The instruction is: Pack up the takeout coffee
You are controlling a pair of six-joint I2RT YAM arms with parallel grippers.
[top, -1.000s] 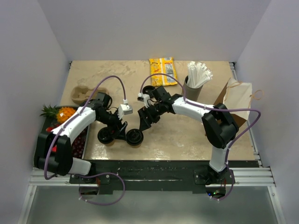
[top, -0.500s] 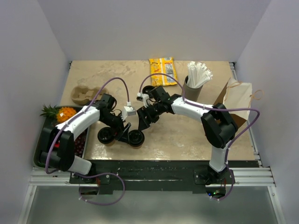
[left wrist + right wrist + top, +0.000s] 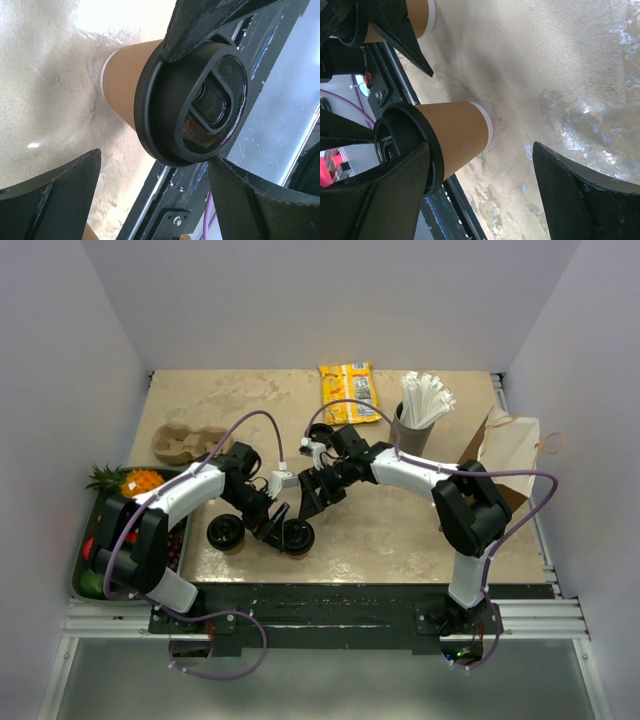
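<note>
**Top view.** Two lidded paper cups, left cup [image 3: 226, 533] and right cup [image 3: 297, 536], are stood upright near the near edge of the table [image 3: 400, 530]. Long axes are vertical, lids upward. The left gripper [image 3: 277, 523] and right gripper [image 3: 305, 505] are both held by the right cup, jaws spread, nothing pinched.

**Left wrist.** The black lid [image 3: 192, 102] is seen seated, ahead of the fingers [image 3: 50, 195].

**Right wrist.** The kraft wall is seen beside one finger; contact cannot be told.

**Handling.** Judged light, thin-walled and crushable. Best taken mid-wall below the lid and kept upright.

Left jaws and right jaws crowd the right cup [image 3: 297, 536]; left cup [image 3: 226, 533] just beside; desk [image 3: 400, 530] rightward lies open.
</note>
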